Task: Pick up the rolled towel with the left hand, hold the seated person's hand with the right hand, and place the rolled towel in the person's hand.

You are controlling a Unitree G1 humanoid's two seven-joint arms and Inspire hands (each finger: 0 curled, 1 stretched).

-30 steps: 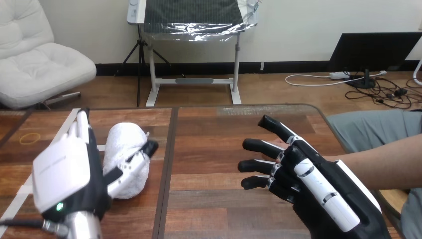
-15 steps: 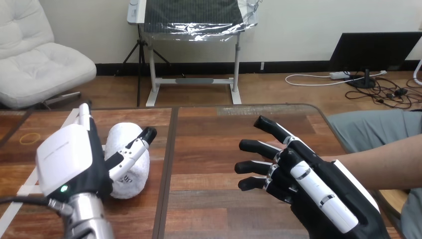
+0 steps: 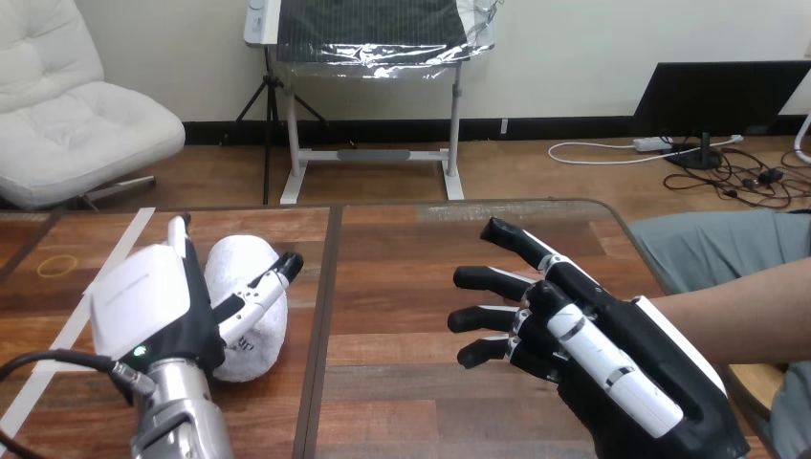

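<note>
Towel [image 3: 251, 330]: rolled, white, lying on the desk [image 3: 411, 287] at lower left of the frame, in the same spot as a second ago and not yet lifted. Left hand [image 3: 153, 306]: slid up and to the right over that second, now still above the towel at its left side, thumb [image 3: 268, 282] held above the top of the roll, fingers straight along the left side, so not yet straddling or clenched. Judged as the end of the approach, with closing round the roll and lifting as the next step. Right hand [image 3: 622, 363]: at lower right, barely shifted, only a touch further left, fingers [image 3: 488, 280] spread, nearly straight and pointing toward frame centre, grasping nothing visible. Person's forearm [image 3: 746, 306]: coming in from the right edge and passing behind that hand, the person's own hand hidden, so contact between the two impossible to tell. Holding and handover both judged undone. Main risk: soft roll squashing or unrolling under an uneven squeeze.
</note>
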